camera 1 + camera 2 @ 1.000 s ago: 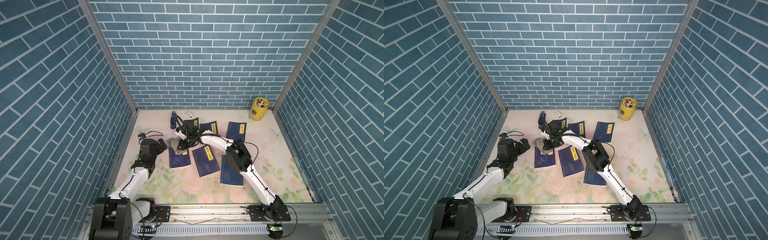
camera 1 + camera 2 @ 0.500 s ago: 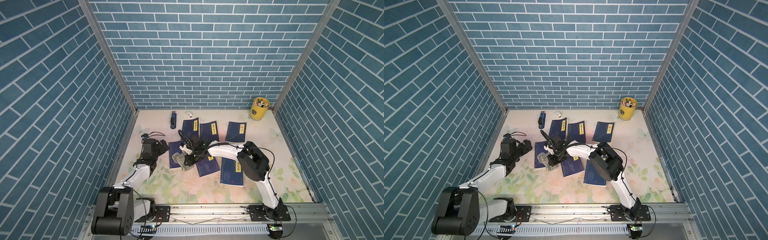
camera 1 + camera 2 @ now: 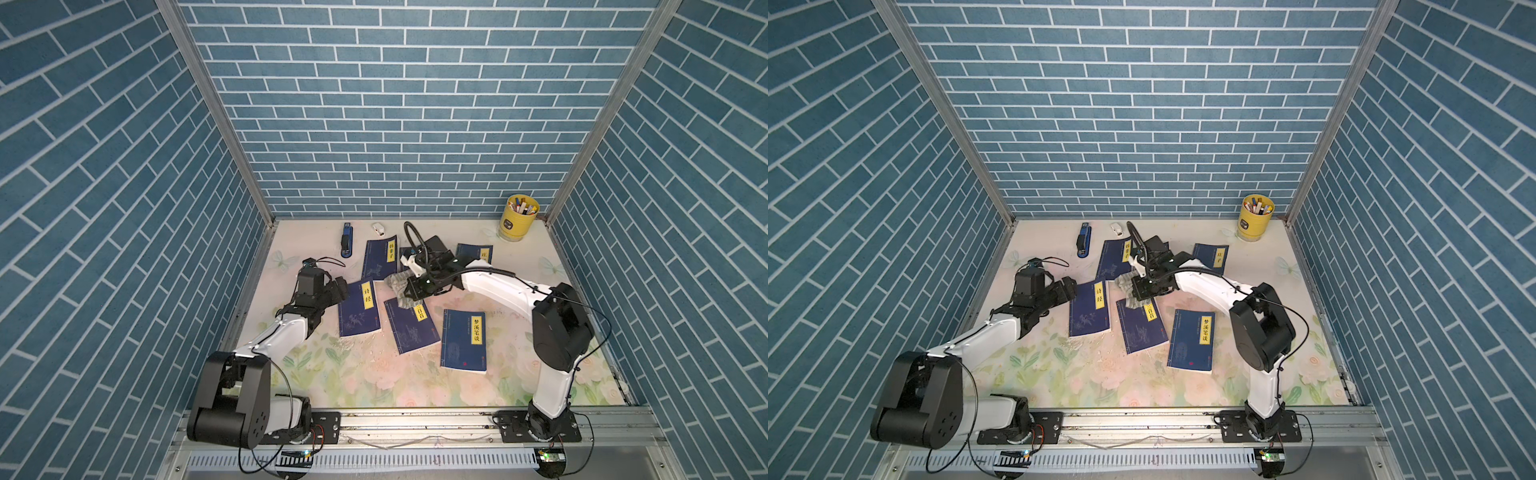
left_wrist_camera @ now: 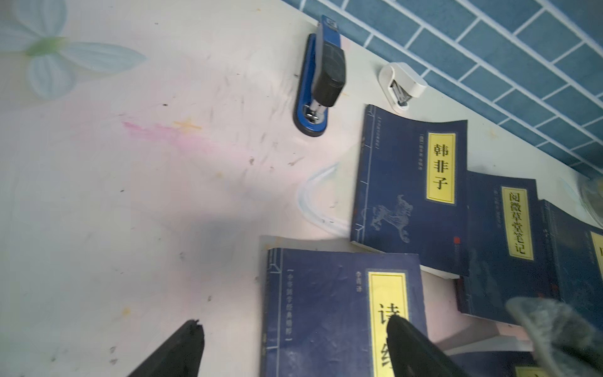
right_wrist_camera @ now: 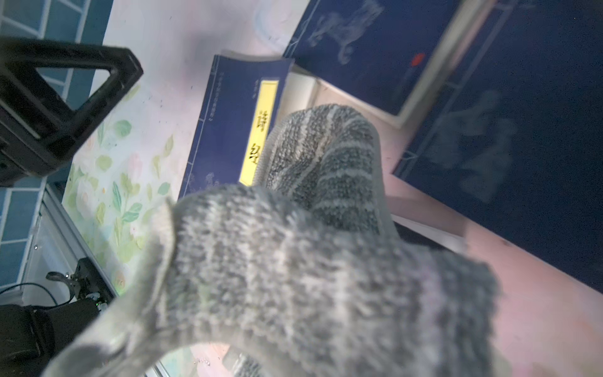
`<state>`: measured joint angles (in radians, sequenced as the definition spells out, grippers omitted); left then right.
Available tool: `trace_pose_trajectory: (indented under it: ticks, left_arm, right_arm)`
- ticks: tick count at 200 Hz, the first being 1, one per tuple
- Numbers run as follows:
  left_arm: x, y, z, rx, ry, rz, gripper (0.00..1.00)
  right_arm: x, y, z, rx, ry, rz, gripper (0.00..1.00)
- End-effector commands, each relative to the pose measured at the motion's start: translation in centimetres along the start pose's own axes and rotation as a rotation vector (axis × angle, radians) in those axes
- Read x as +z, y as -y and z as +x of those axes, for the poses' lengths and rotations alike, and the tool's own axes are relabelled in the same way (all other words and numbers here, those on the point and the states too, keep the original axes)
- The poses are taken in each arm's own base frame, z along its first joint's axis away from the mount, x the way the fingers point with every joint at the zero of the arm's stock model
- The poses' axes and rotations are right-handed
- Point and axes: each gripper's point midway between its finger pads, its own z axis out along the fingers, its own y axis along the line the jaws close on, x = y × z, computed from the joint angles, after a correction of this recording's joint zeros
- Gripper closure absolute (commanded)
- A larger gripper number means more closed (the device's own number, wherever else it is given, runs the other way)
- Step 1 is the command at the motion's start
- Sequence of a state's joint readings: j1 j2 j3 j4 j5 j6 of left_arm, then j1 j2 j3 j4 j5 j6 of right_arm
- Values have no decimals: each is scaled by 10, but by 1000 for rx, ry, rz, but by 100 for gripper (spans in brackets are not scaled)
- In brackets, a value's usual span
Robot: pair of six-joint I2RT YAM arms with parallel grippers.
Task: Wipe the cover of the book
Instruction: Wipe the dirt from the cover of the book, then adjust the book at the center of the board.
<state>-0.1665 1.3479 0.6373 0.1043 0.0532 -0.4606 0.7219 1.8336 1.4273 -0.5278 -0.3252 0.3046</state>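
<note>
Right fingers [image 3: 410, 293] pinch grey cloth [image 3: 395, 282] over a blue book [image 3: 409, 334].

Blurred grey striped knitted cloth [image 5: 293, 261] hides the tips of the right tool [image 3: 412, 293]; pens [image 3: 523, 206] in the round yellow pot [image 3: 515, 224] are too small to tell apart

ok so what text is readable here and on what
"韩非子": rear left book
"阅微草堂笔记": book beside it
"诗经": leftmost book
"梦溪笔谈": nearest book
"庄子": book by yellow cup
book under cloth: label partly hidden
small print: too small
</note>
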Motion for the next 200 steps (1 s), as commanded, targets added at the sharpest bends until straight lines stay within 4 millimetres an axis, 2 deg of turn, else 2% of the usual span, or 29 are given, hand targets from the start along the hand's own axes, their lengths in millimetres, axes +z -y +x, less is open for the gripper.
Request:
trace_pose_trajectory:
  ticks: [1, 33, 66, 88, 105, 132, 167, 200]
  left_arm:
    - [7, 22, 4, 93, -52, 13, 7]
    - [28, 61, 9, 187, -96, 9, 8]
    - [50, 77, 27, 215, -167, -6, 14]
    - [51, 83, 43, 241, -208, -25, 17]
    - [47, 80, 55, 254, -220, -64, 16]
    - [44, 64, 72, 230, -240, -108, 19]
    - [47, 68, 83, 234, -273, -105, 23]
    - [52, 63, 94, 264, -313, -146, 25]
  right_arm:
    - [-7, 34, 30, 20, -64, 96, 100]
    - [-20, 57, 42, 76, -40, 138, 100]
    - [-28, 68, 48, 103, -25, 144, 100]
    - [-30, 73, 52, 110, -24, 147, 100]
    - [-30, 76, 54, 117, -21, 140, 100]
    - [-29, 78, 53, 119, -17, 125, 100]
    - [-26, 82, 54, 120, -25, 117, 100]
    - [-28, 82, 54, 122, -18, 106, 100]
